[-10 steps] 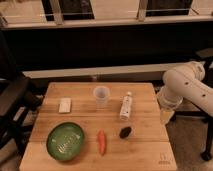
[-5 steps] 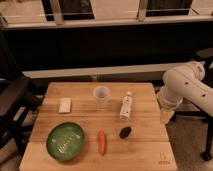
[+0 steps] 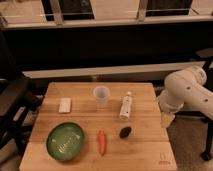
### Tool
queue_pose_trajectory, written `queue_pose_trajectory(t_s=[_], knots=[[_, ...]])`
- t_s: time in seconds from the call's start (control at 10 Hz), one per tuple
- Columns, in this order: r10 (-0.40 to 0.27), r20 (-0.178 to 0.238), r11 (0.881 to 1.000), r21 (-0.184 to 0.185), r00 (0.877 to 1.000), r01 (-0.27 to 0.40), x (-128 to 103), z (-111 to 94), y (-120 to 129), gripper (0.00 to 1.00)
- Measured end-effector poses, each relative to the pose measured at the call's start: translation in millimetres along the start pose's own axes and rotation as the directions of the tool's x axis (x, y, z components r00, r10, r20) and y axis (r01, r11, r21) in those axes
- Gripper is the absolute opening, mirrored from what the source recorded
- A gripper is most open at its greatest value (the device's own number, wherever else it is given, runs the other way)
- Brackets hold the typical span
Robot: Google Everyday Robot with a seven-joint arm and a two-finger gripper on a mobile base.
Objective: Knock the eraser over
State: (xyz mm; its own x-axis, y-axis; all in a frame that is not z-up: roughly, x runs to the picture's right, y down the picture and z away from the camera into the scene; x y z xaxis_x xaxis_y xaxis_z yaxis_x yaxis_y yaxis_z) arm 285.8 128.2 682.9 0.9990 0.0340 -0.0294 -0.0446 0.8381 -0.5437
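Note:
The eraser [image 3: 125, 132] is a small dark blob on the wooden table [image 3: 145, 150], right of centre near the front. It sits just below a white bottle [image 3: 126, 106] that lies on its side, and to the right of an orange carrot [image 3: 101, 142]. My white arm [image 3: 187, 92] comes in from the right. My gripper [image 3: 167, 119] hangs at the table's right edge, to the right of the eraser and a little farther back, well apart from it.
A green bowl [image 3: 65, 141] sits at the front left. A pale flat rectangle [image 3: 65, 105] lies at the left. A clear plastic cup [image 3: 101, 96] stands at the back centre. A dark chair [image 3: 12, 107] is left of the table.

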Motion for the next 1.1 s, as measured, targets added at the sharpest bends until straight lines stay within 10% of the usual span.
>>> queue_pose_trajectory(t_s=[1.1], knots=[[-0.05, 0.042, 0.999, -0.008, 0.998, 0.05, -21, 31, 22, 0.7]])
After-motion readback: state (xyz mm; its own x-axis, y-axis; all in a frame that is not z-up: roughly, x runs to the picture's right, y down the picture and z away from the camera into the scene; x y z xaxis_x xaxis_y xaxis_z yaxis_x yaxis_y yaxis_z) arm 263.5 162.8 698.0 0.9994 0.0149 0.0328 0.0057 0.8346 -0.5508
